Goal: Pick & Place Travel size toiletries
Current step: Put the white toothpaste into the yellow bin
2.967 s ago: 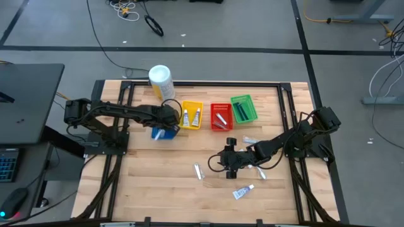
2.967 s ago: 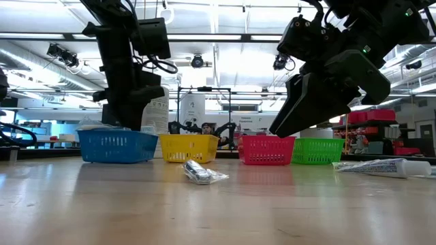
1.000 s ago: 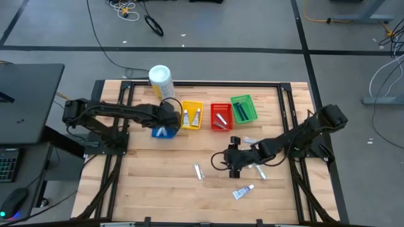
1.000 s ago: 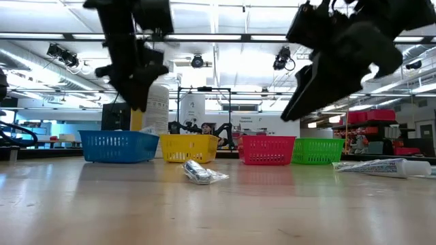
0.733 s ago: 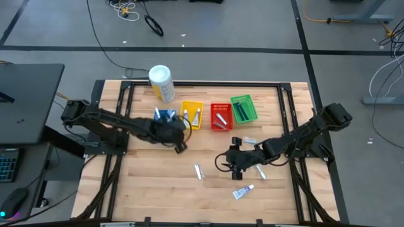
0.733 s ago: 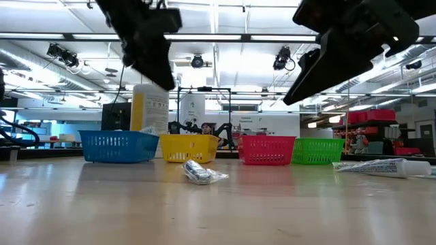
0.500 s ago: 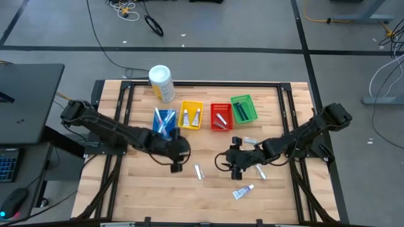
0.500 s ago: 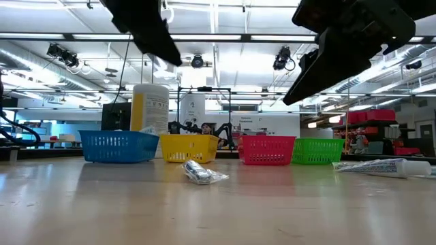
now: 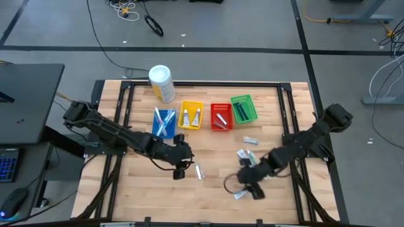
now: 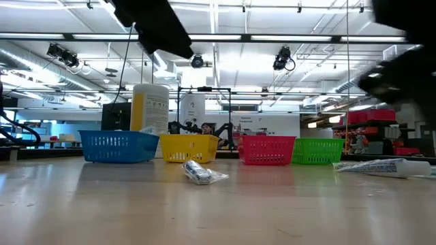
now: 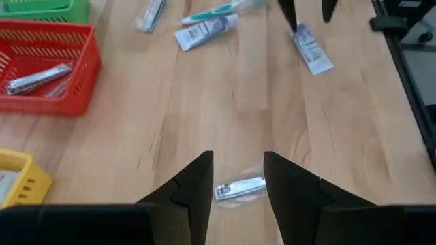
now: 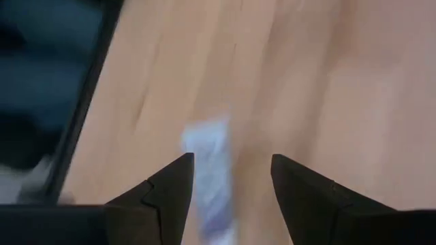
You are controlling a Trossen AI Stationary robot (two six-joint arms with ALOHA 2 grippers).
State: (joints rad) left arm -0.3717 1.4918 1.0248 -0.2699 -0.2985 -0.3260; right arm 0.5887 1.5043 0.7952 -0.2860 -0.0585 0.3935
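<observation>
- Four baskets stand in a row near the bench's (image 9: 145,189) far edge: blue (image 9: 163,122), yellow (image 9: 191,115), red (image 9: 221,116), green (image 9: 243,108).
- A white-and-yellow canister (image 9: 161,83) stands behind the blue basket, at the far edge.
- The blue basket holds toothbrushes (image 9: 161,121), the yellow one small tubes (image 9: 192,116), the red one silvery wrapped pieces (image 11: 39,77); what the green one holds is too small to tell.
- Loose toiletries lie on the open bench: a silvery packet (image 9: 198,171) mid-bench, a tube (image 9: 250,140) and two more items (image 9: 245,154) nearer the green basket, and another tube (image 9: 239,195) towards the front edge.
- The left arm reaches from the left side across to mid-bench; the left gripper (image 9: 179,169) hangs just beside the silvery packet, which shows between its fingertips (image 11: 192,184) in the wrist view, untouched. Its jaws stand apart, empty.
- The right arm stretches from the right side towards the front; the right gripper (image 9: 250,188) hovers over the front tube, which lies under its left finger (image 12: 172,184) in the wrist view. Its jaws are spread, holding nothing.
- Nothing blocks either gripper's way down to its item.
- From bench level the left arm is only a dark shape at the top and the right arm a blur at the right edge; the right wrist view is smeared, so the tube's print cannot be read.
</observation>
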